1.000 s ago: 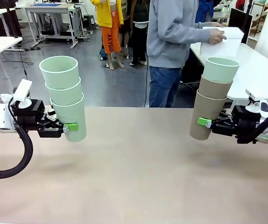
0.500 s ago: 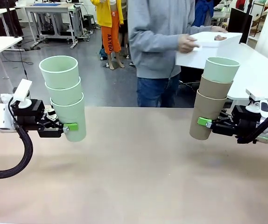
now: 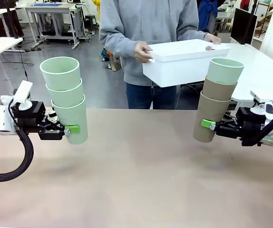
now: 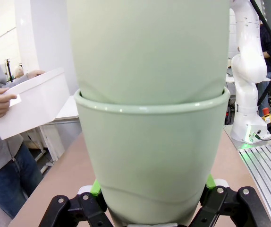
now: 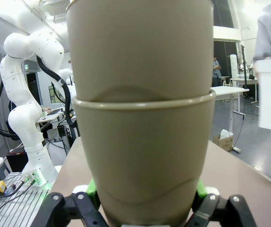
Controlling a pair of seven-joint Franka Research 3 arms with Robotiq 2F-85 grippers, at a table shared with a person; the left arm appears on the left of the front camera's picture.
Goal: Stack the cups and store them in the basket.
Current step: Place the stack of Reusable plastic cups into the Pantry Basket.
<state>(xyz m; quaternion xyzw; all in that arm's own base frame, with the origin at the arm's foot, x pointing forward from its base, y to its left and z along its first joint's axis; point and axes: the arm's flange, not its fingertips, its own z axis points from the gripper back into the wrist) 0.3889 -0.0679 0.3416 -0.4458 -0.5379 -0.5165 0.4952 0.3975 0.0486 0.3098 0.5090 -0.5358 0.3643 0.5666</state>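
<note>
Clamped, my left gripper (image 3: pixel 70 129) holds three nested mint cups (image 3: pixel 66 97); my right gripper (image 3: pixel 207 125) grips seemingly two tan cups (image 3: pixel 213 111) under another mint cup (image 3: pixel 225 71). A person (image 3: pixel 146 23) holds the basket (image 3: pixel 184 64) beyond the table (image 3: pixel 136 180), its inside hidden.

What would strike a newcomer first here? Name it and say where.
Two cup stacks held above the table: the left gripper clamps three nested mint cups at the left, the right gripper two tan cups topped by a mint one at the right. At the far side, a person holds the white basket.
</note>
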